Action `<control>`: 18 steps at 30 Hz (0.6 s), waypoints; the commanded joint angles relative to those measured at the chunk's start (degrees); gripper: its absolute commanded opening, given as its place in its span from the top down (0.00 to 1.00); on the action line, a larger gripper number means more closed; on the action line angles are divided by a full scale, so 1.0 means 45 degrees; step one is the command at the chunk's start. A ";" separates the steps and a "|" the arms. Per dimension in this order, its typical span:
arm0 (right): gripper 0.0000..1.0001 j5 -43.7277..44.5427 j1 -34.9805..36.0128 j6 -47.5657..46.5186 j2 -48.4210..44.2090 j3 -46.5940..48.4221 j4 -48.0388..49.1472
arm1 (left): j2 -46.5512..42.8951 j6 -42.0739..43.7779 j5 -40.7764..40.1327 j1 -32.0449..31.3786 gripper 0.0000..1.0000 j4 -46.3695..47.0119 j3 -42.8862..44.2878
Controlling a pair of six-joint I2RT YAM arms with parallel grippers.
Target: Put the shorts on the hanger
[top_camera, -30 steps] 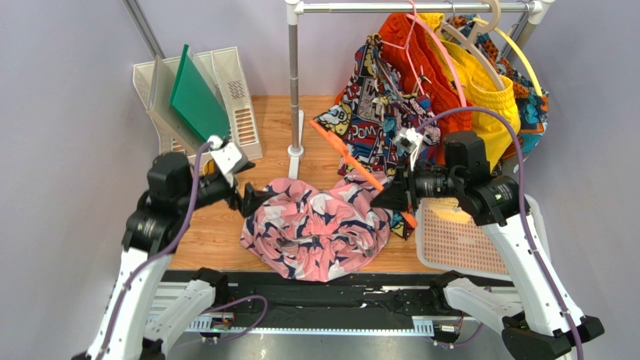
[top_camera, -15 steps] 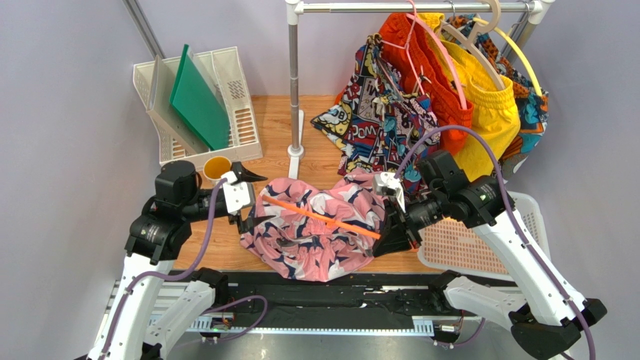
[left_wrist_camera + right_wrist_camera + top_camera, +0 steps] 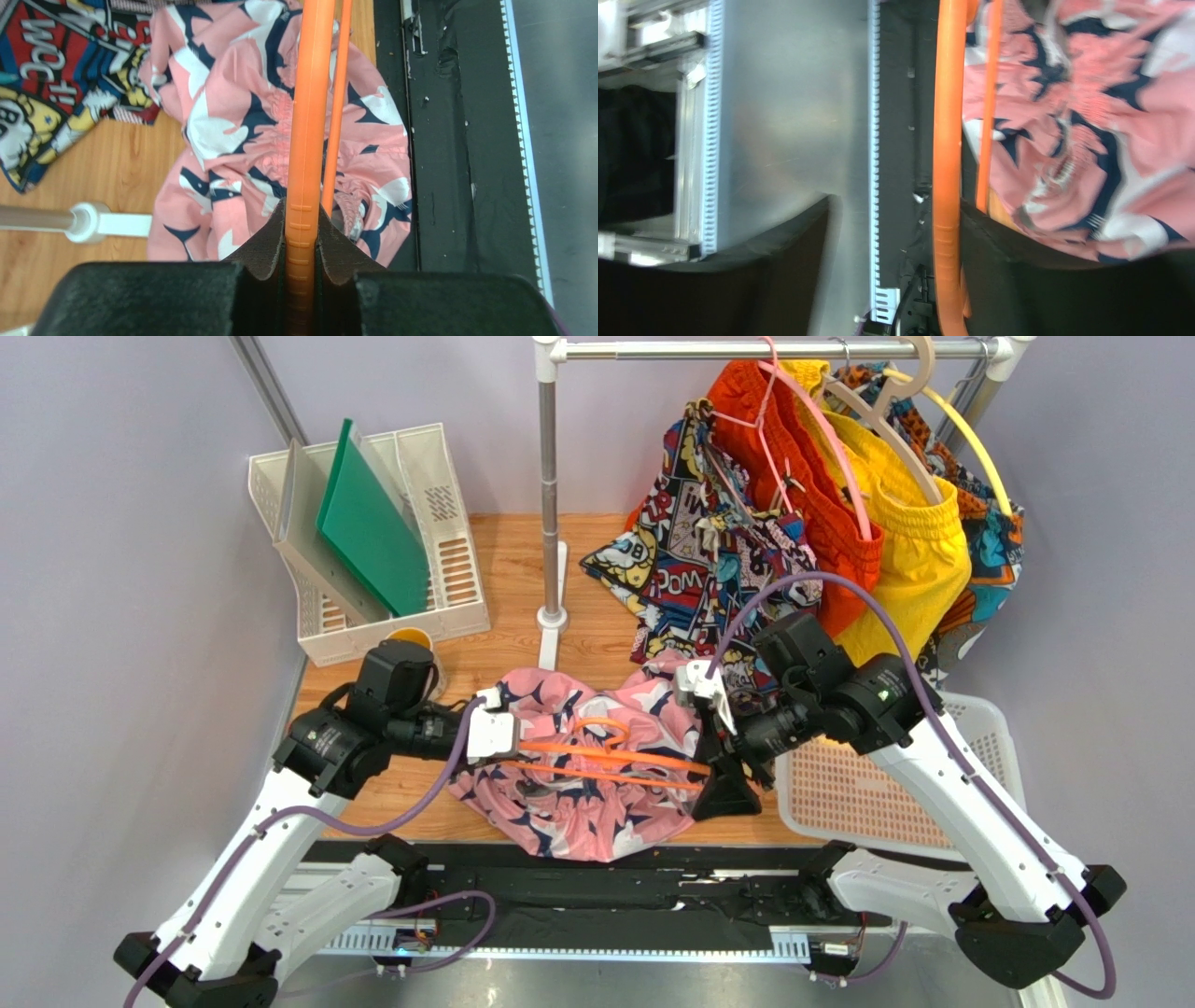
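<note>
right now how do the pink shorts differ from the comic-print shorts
The pink, navy-patterned fabric shorts lie crumpled on the wooden table; the multicolour comic-print shorts hang from the metal rail. Pink's print is scattered shapes, the comic's dense lettered panels. Both are printed fabric.

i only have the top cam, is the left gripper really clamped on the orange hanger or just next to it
observer: clamped. In the left wrist view the left gripper is shut on the hanger, with both pads pressed against its thick bar.
operator: ok and the right one, gripping too
observer: no. In the right wrist view the right gripper is open. The bar lies against one finger, and there is a wide gap to the other.
operator: any fabric over the hanger yet
observer: none that shows. In the left wrist view both orange bars run uncovered above the shorts.
</note>
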 commanded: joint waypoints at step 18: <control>0.46 0.2700 0.2191 0.2864 0.1739 0.1289 0.8348 | 0.0199 -0.4910 0.0121 -0.0017 1.00 0.1979 -0.0461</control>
